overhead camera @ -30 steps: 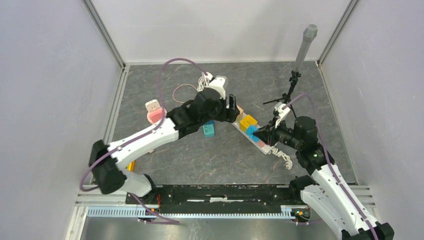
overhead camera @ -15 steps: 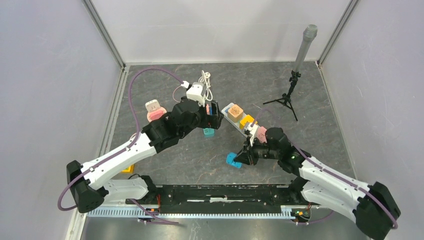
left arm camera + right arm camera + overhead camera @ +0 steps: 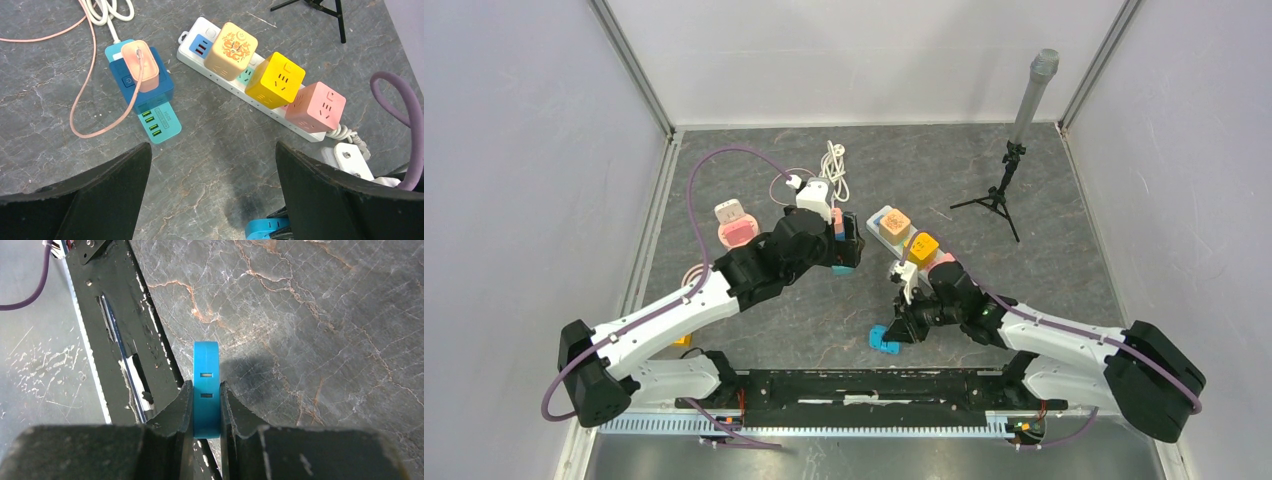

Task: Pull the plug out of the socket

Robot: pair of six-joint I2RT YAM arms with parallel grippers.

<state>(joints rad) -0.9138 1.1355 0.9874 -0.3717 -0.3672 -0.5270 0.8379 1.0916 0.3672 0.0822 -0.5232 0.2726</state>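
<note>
A white power strip [image 3: 879, 218] lies at mid table with a tan cube [image 3: 895, 224], a yellow cube [image 3: 922, 247] and a pink cube on it. The left wrist view shows the strip [image 3: 212, 31] and its pink cube [image 3: 316, 106]. My right gripper [image 3: 902, 333] is shut on a blue plug [image 3: 884, 340], off the strip, low over the table's front edge. The right wrist view shows the plug [image 3: 206, 365] pinched between the fingers of the right gripper [image 3: 206, 390]. My left gripper [image 3: 849, 245] hovers open and empty left of the strip, with wide jaws [image 3: 212, 146].
A teal socket block [image 3: 159, 125] carries a dark blue cube [image 3: 150, 95] with a pink adapter on top. A coiled white cable [image 3: 834, 160] and a pink adapter [image 3: 734, 225] lie at back left. A small tripod [image 3: 999, 195] stands at back right. The black front rail [image 3: 864, 385] is just below the plug.
My right gripper has carried the blue plug away from the strip towards the front left and lower. My left gripper has drawn back a little to the left.
</note>
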